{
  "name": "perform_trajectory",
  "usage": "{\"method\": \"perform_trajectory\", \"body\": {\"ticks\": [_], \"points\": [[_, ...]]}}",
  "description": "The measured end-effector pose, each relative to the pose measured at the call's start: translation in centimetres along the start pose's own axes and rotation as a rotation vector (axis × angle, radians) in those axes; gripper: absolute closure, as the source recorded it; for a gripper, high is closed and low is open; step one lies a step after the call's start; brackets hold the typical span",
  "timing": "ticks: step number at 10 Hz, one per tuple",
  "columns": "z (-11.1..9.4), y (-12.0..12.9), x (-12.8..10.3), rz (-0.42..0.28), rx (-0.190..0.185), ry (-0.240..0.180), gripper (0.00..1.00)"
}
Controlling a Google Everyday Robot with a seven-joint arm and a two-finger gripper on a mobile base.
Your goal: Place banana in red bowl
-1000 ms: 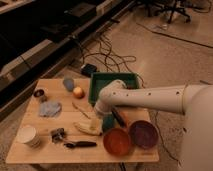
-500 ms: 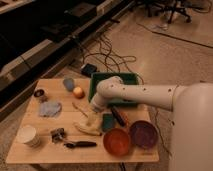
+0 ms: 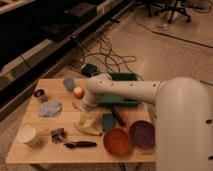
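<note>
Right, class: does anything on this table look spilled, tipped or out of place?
Nothing stands out. The banana lies flat on the table near the red bowl, which sits upright and empty. The gripper, jaws down, hangs over the banana.

A speckled pale floor (image 3: 170, 55) fills the upper right of the frame under dim, warm light. Black cables (image 3: 107, 54) loop across it at upper centre, ending near a small dark box (image 3: 90, 69). A chair base (image 3: 172, 10) stands at top right. A long low shelf (image 3: 30, 67) runs diagonally along the left. A wooden table (image 3: 50, 155) occupies the lower left.
</note>
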Motion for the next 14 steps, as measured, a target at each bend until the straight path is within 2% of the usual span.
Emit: {"method": "perform_trajectory", "body": {"ticks": [6,10,14], "points": [[0.2,0.3,0.1,-0.005,0.004,0.007,0.20],[1.2,4.3,-1.6,-0.052,0.024,0.017,0.20],[2.2,5.3,-0.9,-0.044,0.000,0.014,0.20]]}}
